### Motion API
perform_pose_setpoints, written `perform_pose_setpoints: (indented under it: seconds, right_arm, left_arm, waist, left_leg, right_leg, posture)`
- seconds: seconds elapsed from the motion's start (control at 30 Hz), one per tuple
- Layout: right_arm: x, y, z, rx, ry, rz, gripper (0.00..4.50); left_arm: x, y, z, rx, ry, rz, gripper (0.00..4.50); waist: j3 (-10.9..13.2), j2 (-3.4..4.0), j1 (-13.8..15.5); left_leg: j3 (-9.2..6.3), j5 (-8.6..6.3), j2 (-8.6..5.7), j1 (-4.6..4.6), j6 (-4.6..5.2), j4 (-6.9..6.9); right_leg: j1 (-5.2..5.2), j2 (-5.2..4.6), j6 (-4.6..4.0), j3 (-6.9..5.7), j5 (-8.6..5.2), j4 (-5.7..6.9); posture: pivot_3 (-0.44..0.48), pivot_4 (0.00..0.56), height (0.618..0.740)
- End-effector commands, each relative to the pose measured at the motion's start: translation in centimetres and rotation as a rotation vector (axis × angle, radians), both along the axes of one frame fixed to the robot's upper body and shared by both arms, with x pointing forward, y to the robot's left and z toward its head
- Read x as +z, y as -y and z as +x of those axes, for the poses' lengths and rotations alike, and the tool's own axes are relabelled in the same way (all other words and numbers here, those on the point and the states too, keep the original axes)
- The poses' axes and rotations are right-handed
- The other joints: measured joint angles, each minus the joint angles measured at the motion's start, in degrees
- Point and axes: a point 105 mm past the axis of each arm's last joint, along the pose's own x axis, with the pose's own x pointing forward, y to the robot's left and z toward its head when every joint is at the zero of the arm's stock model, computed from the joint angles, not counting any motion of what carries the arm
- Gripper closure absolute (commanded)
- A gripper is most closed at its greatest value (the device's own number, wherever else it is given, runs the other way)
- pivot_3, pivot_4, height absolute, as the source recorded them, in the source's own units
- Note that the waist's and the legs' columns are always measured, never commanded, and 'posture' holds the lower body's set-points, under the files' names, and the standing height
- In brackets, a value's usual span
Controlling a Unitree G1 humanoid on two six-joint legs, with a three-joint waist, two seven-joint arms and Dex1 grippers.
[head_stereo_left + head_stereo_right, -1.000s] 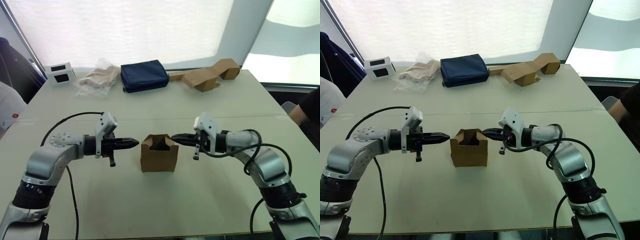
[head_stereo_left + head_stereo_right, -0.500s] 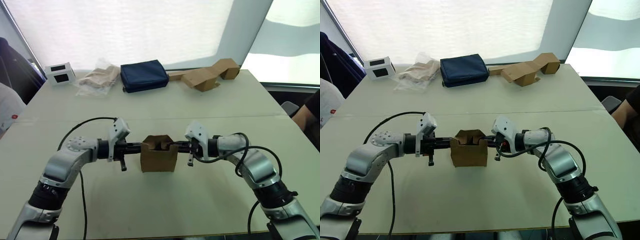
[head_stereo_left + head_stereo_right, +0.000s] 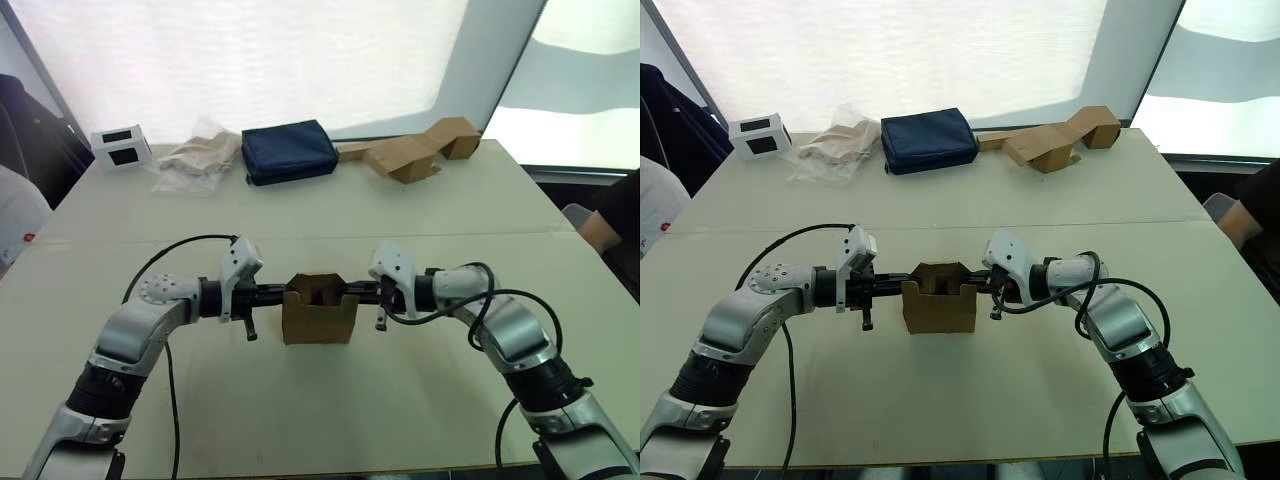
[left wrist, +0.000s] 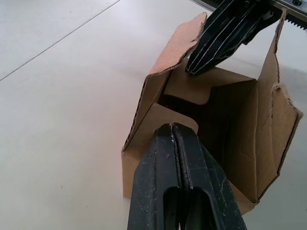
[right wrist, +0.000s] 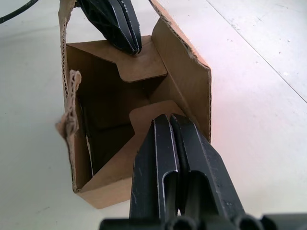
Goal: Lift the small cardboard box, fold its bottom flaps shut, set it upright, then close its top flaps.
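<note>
The small cardboard box (image 3: 319,310) sits upright mid-surface (image 3: 330,410), open end up, between the two arms. The left end effector (image 4: 172,132) has its fingers pressed together, empty, tip resting on a short end flap on the robot's left side of the box. The right end effector (image 5: 168,120) is likewise pressed together with nothing between its fingers, tip on the opposite end flap. Both of these top flaps (image 5: 141,67) are bent inward and down into the opening; the two longer side flaps stand up, edges ragged. In the left wrist view the right end effector's tip shows touching the far flap; in the right wrist view the left one does the same.

Along the far edge of the surface: a white box with black panels (image 3: 120,146), a crumpled clear bag (image 3: 195,155), a navy pouch (image 3: 289,150), and bent brown cardboard pieces (image 3: 415,150), all well apart from the box.
</note>
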Motion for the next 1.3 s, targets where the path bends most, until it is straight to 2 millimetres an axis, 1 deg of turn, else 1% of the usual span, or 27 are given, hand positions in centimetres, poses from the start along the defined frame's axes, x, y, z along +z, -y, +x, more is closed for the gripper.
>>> perform_pose_setpoints:
  seconds: [0.03, 0.13, 0.2, 0.23, 0.3, 0.33, 0.37, 0.4, 0.47, 0.5, 0.57, 0.63, 0.7, 0.77, 0.83, 0.93, 1.03, 1.2, 1.3]
  right_arm:
    - [5.6, 1.5, 0.3, -0.020, 0.114, 0.124, 4.50]
    - [7.2, 3.0, -0.1, -0.053, 0.145, 0.098, 4.50]
    - [8.7, 3.8, -0.9, -0.071, 0.132, 0.132, 4.50]
    - [9.5, 3.8, -1.4, -0.069, 0.111, 0.177, 4.50]
    - [10.8, 3.5, -2.8, -0.040, 0.049, 0.286, 4.50]
    - [10.8, 2.9, -3.7, -0.003, 0.021, 0.294, 4.50]
    - [10.0, 1.9, -4.9, 0.042, -0.009, 0.265, 4.50]
    - [8.6, 0.8, -6.1, 0.085, -0.034, 0.207, 4.50]
    - [6.8, -0.6, -7.9, 0.130, -0.070, 0.158, 4.50]
    - [6.4, -1.1, -8.4, 0.138, -0.081, 0.164, 4.50]
    - [5.9, -1.8, -8.9, 0.134, -0.109, 0.201, 4.50]
    - [5.3, -2.0, -9.0, 0.112, -0.115, 0.196, 4.50]
    - [5.2, -2.4, -8.8, 0.079, -0.106, 0.191, 4.50]
    - [4.5, -2.8, -8.5, 0.047, -0.091, 0.156, 4.50]
    - [3.8, -3.0, -8.5, 0.038, -0.079, 0.127, 4.50]
    - [3.6, -3.4, -8.1, 0.033, -0.081, 0.156, 4.50]
    - [3.1, -3.4, -7.8, 0.026, -0.066, 0.133, 4.50]
    - [2.8, -3.6, -7.2, 0.031, -0.037, 0.117, 4.50]
    - [2.4, -3.5, -6.4, 0.028, -0.017, 0.086, 4.50]
  left_arm:
    - [4.1, -2.7, 1.0, 0.061, 0.043, -0.108, 4.49]
    - [5.0, -3.9, 1.6, 0.070, 0.033, -0.130, 4.49]
    - [5.1, -4.5, 2.6, 0.103, 0.032, -0.147, 4.49]
    - [4.9, -4.7, 3.1, 0.121, 0.030, -0.153, 4.49]
    - [3.6, -4.9, 3.8, 0.135, -0.002, -0.146, 4.49]
    - [2.5, -4.8, 4.2, 0.132, -0.027, -0.132, 4.49]
    - [1.4, -4.6, 4.8, 0.127, -0.066, -0.127, 4.49]
    - [0.7, -4.3, 5.6, 0.127, -0.091, -0.135, 4.49]
    - [0.3, -3.9, 6.7, 0.131, -0.127, -0.172, 4.49]
    - [0.3, -3.9, 7.0, 0.134, -0.142, -0.200, 4.49]
    - [-0.3, -3.6, 7.3, 0.121, -0.172, -0.215, 4.49]
    - [-1.5, -3.0, 7.1, 0.079, -0.188, -0.171, 4.49]
    - [-2.7, -2.1, 6.5, 0.022, -0.209, -0.141, 4.49]
    - [-3.4, -1.4, 6.3, -0.006, -0.219, -0.133, 4.49]
    - [-3.6, -1.0, 6.3, -0.018, -0.224, -0.140, 4.49]
    - [-4.0, -0.2, 5.9, -0.047, -0.234, -0.148, 4.49]
    - [-4.3, 0.3, 5.9, -0.054, -0.224, -0.131, 4.49]
    - [-4.3, 0.9, 5.9, -0.078, -0.237, -0.143, 4.49]
    - [-4.6, 1.3, 6.0, -0.080, -0.237, -0.132, 4.49]
  waist:
    - [0.0, 0.00, 0.0]
    - [0.0, 0.02, 0.0]
    - [0.0, 0.01, 0.1]
    - [0.0, 0.01, 0.2]
    - [0.0, 0.01, 0.2]
    - [0.0, 0.01, 0.2]
    - [0.0, 0.02, 0.2]
    - [0.0, 0.03, 0.2]
    - [0.0, 0.00, 0.2]
    - [0.0, -0.01, 0.2]
    - [0.0, -0.04, -0.1]
    - [0.0, -0.03, -0.3]
    - [0.0, -0.02, -0.2]
    - [0.0, -0.02, 0.0]
    - [0.0, -0.03, 0.1]
    - [0.0, -0.03, 0.1]
    - [0.0, -0.03, 0.1]
    - [0.0, -0.03, 0.0]
    - [0.0, -0.03, 0.0]
  left_leg:
    - [0.00, 0.00, 0.00, -0.04, 0.00, 0.00]
    - [-0.02, 0.00, 0.01, -0.03, 0.00, -0.01]
    - [-0.02, 0.00, 0.00, -0.02, 0.00, -0.04]
    - [-0.03, 0.00, 0.00, -0.02, 0.00, -0.03]
    - [-0.02, 0.00, -0.02, -0.03, 0.00, -0.02]
    - [-0.03, 0.00, -0.02, -0.03, 0.00, -0.02]
    - [-0.03, 0.00, -0.02, -0.03, 0.00, -0.02]
    - [-0.03, 0.00, -0.01, -0.03, 0.00, -0.02]
    - [-0.08, 0.00, 0.00, -0.03, 0.00, -0.03]
    - [-0.11, 0.00, 0.00, -0.04, 0.00, -0.02]
    - [-0.09, 0.00, -0.04, -0.11, 0.00, 0.00]
    - [0.01, 0.00, -0.09, -0.13, 0.01, 0.04]
    - [0.02, 0.00, -0.09, -0.11, 0.01, 0.04]
    - [-0.03, 0.00, -0.08, -0.11, 0.01, 0.03]
    - [-0.05, 0.00, -0.06, -0.11, 0.01, 0.02]
    - [-0.06, 0.00, -0.08, -0.14, 0.01, 0.03]
    - [-0.06, 0.00, -0.08, -0.13, 0.01, 0.03]
    - [-0.06, 0.00, -0.07, -0.12, 0.01, 0.03]
    - [-0.06, 0.00, -0.08, -0.12, 0.01, 0.03]
  right_leg:
    - [-0.03, 0.00, 0.00, 0.00, 0.00, 0.01]
    - [-0.04, 0.00, 0.00, -0.02, 0.00, 0.00]
    - [-0.01, 0.00, 0.00, -0.03, 0.00, -0.05]
    - [-0.01, 0.00, 0.00, -0.04, 0.00, -0.06]
    - [-0.01, 0.00, 0.00, -0.05, 0.00, -0.05]
    - [0.00, -0.02, 0.00, -0.05, 0.00, -0.04]
    - [0.00, -0.03, 0.00, -0.04, 0.00, -0.04]
    - [0.00, -0.02, 0.00, -0.05, 0.00, -0.04]
    - [0.00, 0.08, 0.00, -0.10, 0.00, -0.04]
    - [0.01, 0.09, 0.00, -0.12, 0.00, -0.05]
    - [-0.02, 0.10, 0.00, -0.11, 0.00, -0.06]
    - [-0.07, 0.04, 0.01, -0.06, 0.01, -0.04]
    - [-0.06, 0.03, 0.02, -0.06, 0.01, -0.07]
    - [-0.06, 0.04, 0.02, -0.08, 0.01, -0.06]
    - [-0.06, 0.06, 0.02, -0.10, 0.01, -0.05]
    - [-0.06, 0.04, 0.02, -0.11, 0.01, -0.06]
    - [-0.06, 0.04, 0.02, -0.11, 0.01, -0.06]
    - [-0.06, 0.06, 0.02, -0.11, 0.01, -0.05]
    - [-0.06, 0.06, 0.02, -0.11, 0.01, -0.06]
  posture:
    - [0.000, 0.150, 0.740]
    - [0.000, 0.150, 0.740]
    - [0.000, 0.150, 0.740]
    - [0.000, 0.150, 0.740]
    - [0.000, 0.150, 0.740]
    - [0.000, 0.150, 0.740]
    - [0.000, 0.150, 0.740]
    - [0.000, 0.150, 0.740]
    - [0.000, 0.150, 0.740]
    - [0.000, 0.150, 0.740]
    - [0.000, 0.150, 0.740]
    - [0.000, 0.150, 0.740]
    - [0.000, 0.150, 0.740]
    - [0.000, 0.150, 0.740]
    - [0.000, 0.150, 0.740]
    - [0.000, 0.150, 0.740]
    - [0.000, 0.150, 0.740]
    - [0.000, 0.150, 0.740]
    - [0.000, 0.150, 0.740]
